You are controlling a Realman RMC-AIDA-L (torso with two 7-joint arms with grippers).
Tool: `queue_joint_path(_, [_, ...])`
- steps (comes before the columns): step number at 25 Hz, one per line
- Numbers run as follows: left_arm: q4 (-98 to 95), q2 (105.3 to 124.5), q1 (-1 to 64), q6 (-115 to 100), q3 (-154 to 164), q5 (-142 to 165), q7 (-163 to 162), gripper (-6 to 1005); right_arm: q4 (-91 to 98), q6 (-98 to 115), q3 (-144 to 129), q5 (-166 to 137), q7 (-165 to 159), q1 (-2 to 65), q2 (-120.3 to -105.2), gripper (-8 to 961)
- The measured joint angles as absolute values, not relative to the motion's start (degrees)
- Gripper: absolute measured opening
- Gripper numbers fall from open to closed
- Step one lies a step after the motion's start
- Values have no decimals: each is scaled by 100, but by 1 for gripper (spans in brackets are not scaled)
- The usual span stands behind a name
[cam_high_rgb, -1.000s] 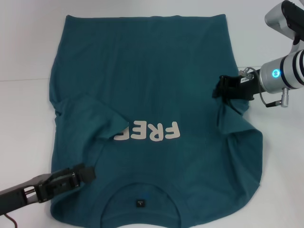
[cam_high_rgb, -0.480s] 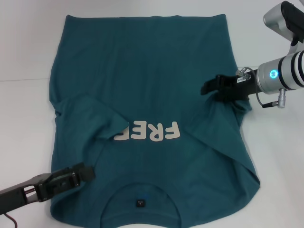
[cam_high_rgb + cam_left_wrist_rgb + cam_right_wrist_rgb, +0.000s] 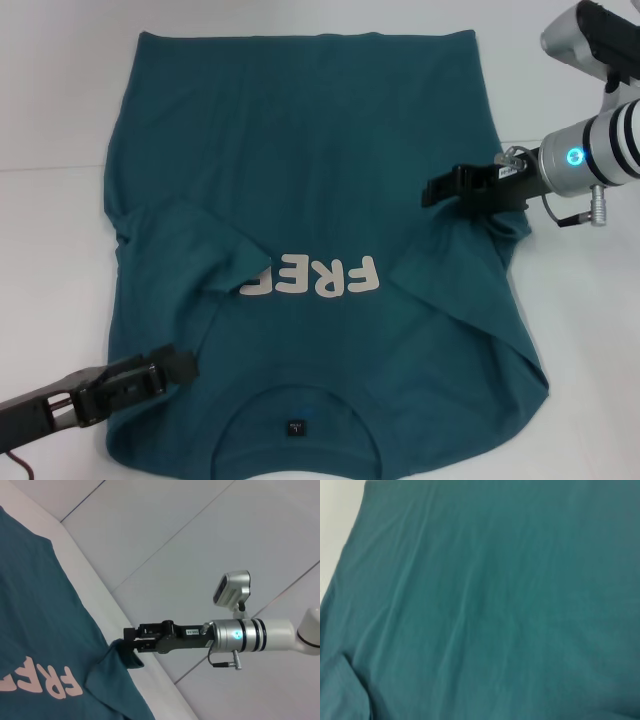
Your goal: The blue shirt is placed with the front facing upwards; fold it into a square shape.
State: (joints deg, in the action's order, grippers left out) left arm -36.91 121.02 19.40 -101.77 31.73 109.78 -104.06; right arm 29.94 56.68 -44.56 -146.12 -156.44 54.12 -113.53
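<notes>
Right gripper (image 3: 436,190): black, part open, letting go of the sleeve cloth, held over the shirt's right side, fabric tenting up to it.
Left gripper (image 3: 180,362): black, raised above the shirt's left shoulder near the collar; holding nothing; open or closed — cannot tell.
Dark teal-blue short-sleeved cotton T-shirt (image 3: 300,150): spread front-up on the white table (image 3: 50,240), collar nearest the robot, white block lettering (image 3: 312,278) mid-chest; left sleeve already lying inward over the first letters; right sleeve half drawn in, a diagonal crease running toward the near right corner.
Risk, slip: none now, the sleeve is already being let go.
Risk, drag: tension along the crease could shift the whole body and skew the edges.
Risk, bunching: letting go too high probably leaves a ridge, spoiling the square.
</notes>
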Motion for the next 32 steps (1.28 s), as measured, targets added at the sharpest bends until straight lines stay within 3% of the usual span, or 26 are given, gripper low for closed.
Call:
queue_joint_path(9, [-3691, 12102, 1909, -10181, 3173, 10978, -10417, 936, 3773, 6468, -4636, -14608, -15111, 5380, -11306, 620])
queue_joint_path(17, [-3691, 12103, 1907, -10189, 3172, 10978, -10445, 934, 3858, 7368, -4594, -14636, -15329, 5122, -11067, 614])
queue_joint_path(22, [-3691, 12111, 1929, -10180, 3165, 10978, -10441, 933, 3728, 7367, -4615, -14651, -15522, 4876, -10992, 613])
queue_joint_path(26, [-3686, 12119, 1964, -10172, 3164, 10978, -10438, 932, 3551, 7005, -4608, -14652, -15487, 4768, -11033, 613])
queue_joint_path(32, [-3682, 12128, 1978, -10165, 3164, 10978, -10443, 930, 3328, 6179, -4621, -14635, -15473, 4698, -11209, 612])
